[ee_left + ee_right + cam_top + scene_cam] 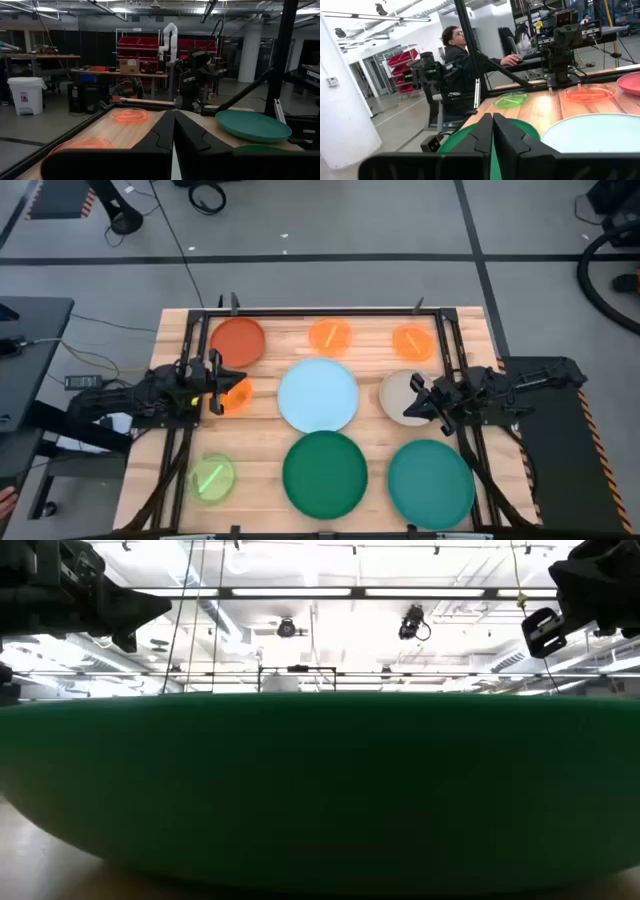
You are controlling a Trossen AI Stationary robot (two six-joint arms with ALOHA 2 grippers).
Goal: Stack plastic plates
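The high view shows all the plates lying flat on the wooden table: rust-red (238,340), two small orange (330,335) (412,340), light blue (318,393), beige (398,392), dark green (324,473), teal (430,480) and lime green (210,478). My left gripper (215,383) is shut and hovers over the left edge of a third small orange plate (236,395). My right gripper (418,402) is shut and hovers over the beige plate's right part. In the low view both grippers (85,590) (585,585) stand high above the table.
A black frame (320,312) borders the table's far edge and sides. The dark green plate (320,790) fills the low view. A person (457,50) sits beyond the table's left side in the right wrist view. Bare wood shows between the plates.
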